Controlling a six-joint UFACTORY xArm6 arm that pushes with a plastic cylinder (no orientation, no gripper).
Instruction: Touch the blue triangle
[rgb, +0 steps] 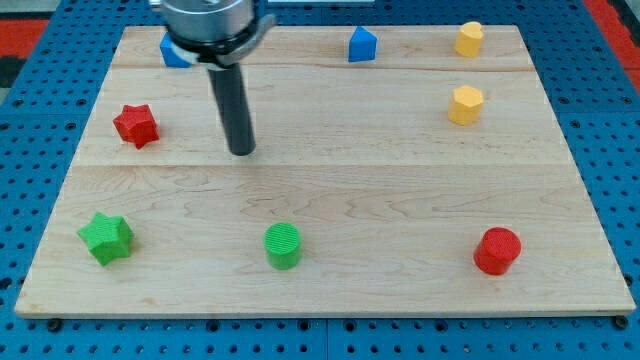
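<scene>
A blue block (172, 52) sits at the board's top left corner, partly hidden behind my arm; its visible part looks triangular. A second blue block (361, 45) with a peaked top stands at the top middle. My tip (241, 151) rests on the board below and to the right of the top-left blue block, well apart from it. It touches no block.
A red star (136, 125) lies left of my tip. A green star (106, 238) is at the bottom left, a green cylinder (283, 246) at the bottom middle and a red cylinder (497, 250) at the bottom right. Two yellow blocks (465, 104) (469, 39) stand at the top right.
</scene>
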